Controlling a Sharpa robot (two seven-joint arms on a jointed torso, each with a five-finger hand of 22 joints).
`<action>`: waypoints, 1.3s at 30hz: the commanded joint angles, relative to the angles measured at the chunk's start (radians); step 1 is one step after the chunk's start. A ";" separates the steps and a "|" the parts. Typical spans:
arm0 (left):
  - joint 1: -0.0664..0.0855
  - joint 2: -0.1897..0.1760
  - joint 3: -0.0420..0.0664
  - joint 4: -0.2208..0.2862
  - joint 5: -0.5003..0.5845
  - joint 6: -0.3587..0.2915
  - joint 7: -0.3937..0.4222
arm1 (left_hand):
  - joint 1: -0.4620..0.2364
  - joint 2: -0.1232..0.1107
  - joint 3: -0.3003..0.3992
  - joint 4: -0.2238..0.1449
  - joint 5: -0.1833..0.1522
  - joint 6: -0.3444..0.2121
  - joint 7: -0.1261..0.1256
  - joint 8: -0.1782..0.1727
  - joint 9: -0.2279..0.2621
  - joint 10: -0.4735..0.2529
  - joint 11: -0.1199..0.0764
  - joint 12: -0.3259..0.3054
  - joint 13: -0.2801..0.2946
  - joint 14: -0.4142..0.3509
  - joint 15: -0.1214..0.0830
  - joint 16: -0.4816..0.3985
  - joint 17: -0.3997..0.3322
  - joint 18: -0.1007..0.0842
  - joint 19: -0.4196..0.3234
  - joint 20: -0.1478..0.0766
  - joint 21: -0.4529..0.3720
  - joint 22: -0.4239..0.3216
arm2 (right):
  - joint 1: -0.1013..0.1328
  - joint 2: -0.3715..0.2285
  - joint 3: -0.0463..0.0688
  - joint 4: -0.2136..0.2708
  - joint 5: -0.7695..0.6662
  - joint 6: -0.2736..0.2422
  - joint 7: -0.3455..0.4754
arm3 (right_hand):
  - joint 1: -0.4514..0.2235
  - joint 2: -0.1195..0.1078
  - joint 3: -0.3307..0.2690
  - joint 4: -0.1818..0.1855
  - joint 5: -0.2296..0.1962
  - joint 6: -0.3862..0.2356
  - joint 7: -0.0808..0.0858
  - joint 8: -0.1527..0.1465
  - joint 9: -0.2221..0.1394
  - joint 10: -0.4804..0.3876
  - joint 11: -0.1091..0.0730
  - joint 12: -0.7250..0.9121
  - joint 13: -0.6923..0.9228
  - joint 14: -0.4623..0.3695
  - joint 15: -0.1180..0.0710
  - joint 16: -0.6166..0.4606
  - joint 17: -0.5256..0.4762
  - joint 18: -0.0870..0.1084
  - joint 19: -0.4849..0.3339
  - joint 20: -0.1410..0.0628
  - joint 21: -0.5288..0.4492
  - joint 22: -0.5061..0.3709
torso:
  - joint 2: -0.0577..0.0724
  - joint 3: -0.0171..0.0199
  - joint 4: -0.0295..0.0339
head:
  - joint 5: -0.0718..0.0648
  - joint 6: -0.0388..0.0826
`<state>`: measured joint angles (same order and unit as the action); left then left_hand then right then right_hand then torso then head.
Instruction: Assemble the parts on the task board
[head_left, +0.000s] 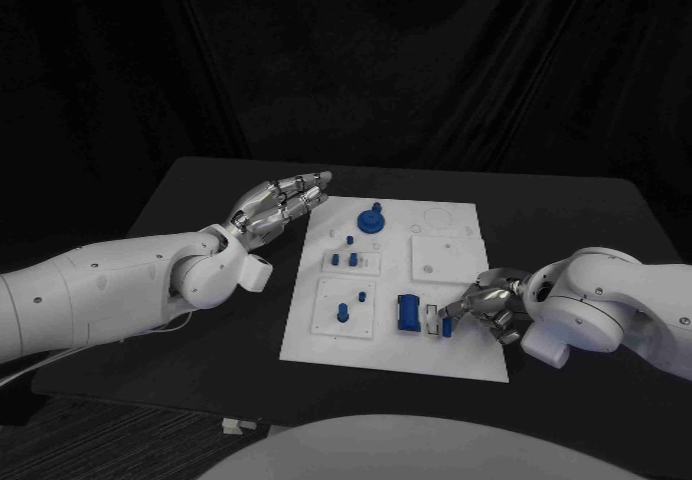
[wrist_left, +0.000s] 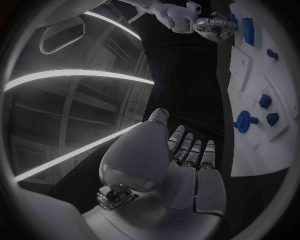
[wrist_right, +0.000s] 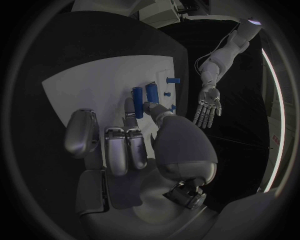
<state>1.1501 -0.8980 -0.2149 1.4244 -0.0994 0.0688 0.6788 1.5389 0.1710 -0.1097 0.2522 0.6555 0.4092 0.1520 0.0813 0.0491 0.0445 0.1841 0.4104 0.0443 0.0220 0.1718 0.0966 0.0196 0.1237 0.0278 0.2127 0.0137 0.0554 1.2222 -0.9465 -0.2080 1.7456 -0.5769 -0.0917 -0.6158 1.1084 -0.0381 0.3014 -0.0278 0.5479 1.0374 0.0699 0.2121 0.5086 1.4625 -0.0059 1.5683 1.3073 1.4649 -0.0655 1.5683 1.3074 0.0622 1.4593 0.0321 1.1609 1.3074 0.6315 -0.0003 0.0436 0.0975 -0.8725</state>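
- I see the board (head_left: 433, 345) lying flat in the middle of the worktop (head_left: 577, 210).
- My left hand (head_left: 277, 207) hovers off the board's far left corner, fingers extended, grasping nothing.
- My right hand (head_left: 488, 303) is at the board's near right edge, fingers curled down onto a small blue part (head_left: 447, 326); I cannot tell whether the part is grasped or only touched.
- A larger blue block (head_left: 408, 315) stands just beside that part.
- A blue knob (head_left: 372, 219) sits near the far edge.
- Blue pegs (head_left: 346, 260) stand in the left plates.
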 joint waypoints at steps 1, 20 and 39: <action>-0.001 0.001 0.001 0.002 0.001 0.015 0.088 | 0.009 0.001 0.008 0.001 0.007 -0.001 0.032 0.005 -0.001 0.006 0.005 0.005 0.001 0.001 0.008 0.007 0.001 -0.009 0.001 0.011 0.006 0.001 | -0.003 0.007 0.000 0.003 0.019 -0.014 0.009 | -0.013 0.000 0.115 -0.110 -0.020 -0.012 0.000 0.004 -0.002 0.108 0.000 0.002 0.263 0.106 -0.004 0.003 0.263 0.016 0.003 0.005 0.000 0.160 | -0.001 0.0000 0.0002 | 0.004 0.000; -0.002 0.002 0.001 0.002 0.001 0.025 0.077 | 0.009 0.001 0.010 0.000 0.007 0.000 0.034 0.006 -0.001 0.007 0.007 0.005 0.001 0.001 0.010 0.008 0.001 -0.010 0.001 0.011 0.006 0.001 | -0.004 0.048 0.000 -0.018 -0.180 0.019 0.010 | -0.037 -0.002 0.098 -0.092 -0.126 -0.031 0.003 0.010 -0.015 0.108 0.004 0.002 0.263 0.106 0.000 0.003 0.263 0.017 -0.001 0.010 -0.005 0.158 | 0.001 -0.0005 0.0008 | 0.003 0.000; -0.004 0.003 0.001 0.000 0.001 0.032 0.069 | 0.010 0.002 0.012 0.000 0.007 -0.001 0.035 0.006 -0.001 0.007 0.009 0.004 0.001 0.001 0.011 0.009 0.001 -0.011 0.001 0.012 0.006 0.002 | -0.009 0.061 0.000 -0.023 -0.226 0.013 0.005 | -0.092 -0.001 0.065 -0.029 -0.177 -0.032 0.000 0.023 -0.024 0.108 0.002 0.002 0.263 0.106 -0.001 0.003 0.263 0.017 0.000 0.009 -0.001 0.158 | 0.000 -0.0002 -0.0001 | 0.006 0.000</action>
<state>1.1477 -0.8962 -0.2149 1.4235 -0.0995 0.0872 0.6788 1.5389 0.1710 -0.1042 0.2522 0.6554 0.4092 0.1520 0.0813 0.0490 0.0477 0.1872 0.4102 0.0448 0.0255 0.1753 0.1005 0.0194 0.1237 0.0278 0.2198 0.0137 0.0561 1.2160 -0.8867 -0.2082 1.7228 -0.7854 -0.0828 -0.6105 1.0246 -0.0385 0.3658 -0.0617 0.3742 1.0083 0.0727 0.2307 0.4852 1.4624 -0.0058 1.5683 1.3073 1.4649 -0.0656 1.5683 1.3074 0.0622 1.4558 0.0356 1.1578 1.3080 0.6322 -0.0005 0.0433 0.1022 -0.8725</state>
